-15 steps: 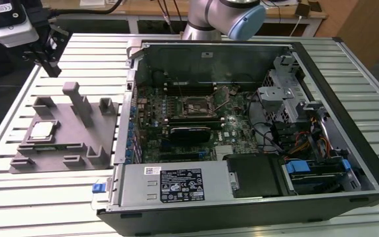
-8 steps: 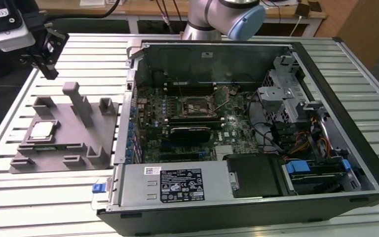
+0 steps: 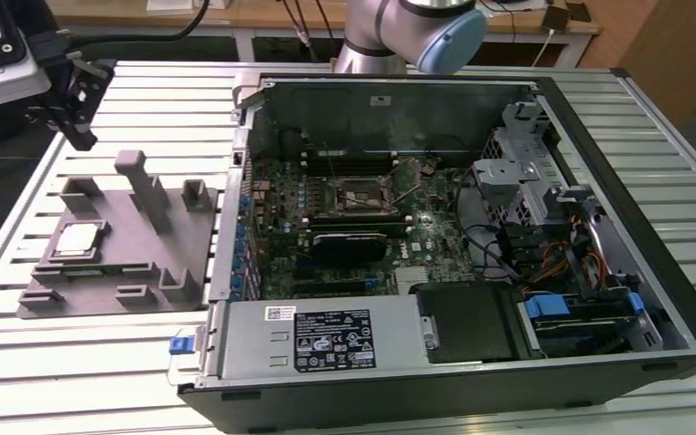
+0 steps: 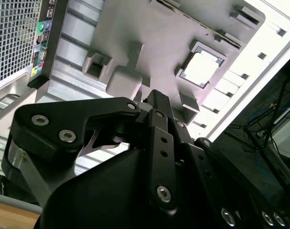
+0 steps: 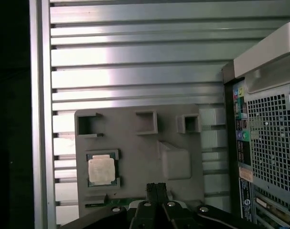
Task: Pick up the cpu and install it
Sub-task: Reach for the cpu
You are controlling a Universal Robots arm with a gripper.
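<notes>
Nearest item: gripper [image 5: 156,187], black and closest in both wrist views. Its fingers are pressed together with nothing between them, so I log it as clenched and empty. In the exterior view it hangs over the far end of the fixture, apart from the chip and touching nothing

Item: cpu [image 5: 102,170], silvery top up, lying flat in a square recess of the grey fixture plate [image 5: 135,138]. It is not yet lifted. I judge the recess is there to keep it square and at a known spot for a straight-down grasp

Item: fixture plate, flat on the slatted metal table [image 3: 142,86], just beside the computer case [image 3: 638,181], on the exterior view's left. Raised blocks stand on it, and a thin green memory stick sits in one pair of them

Item: computer case, laid on its side with the panel off. I judge this turns the board upward for reach from above

Item: socket [image 3: 366,195], a black-framed square near the board's middle, well apart from the cpu. It looks unoccupied, though I cannot tell for sure
</notes>
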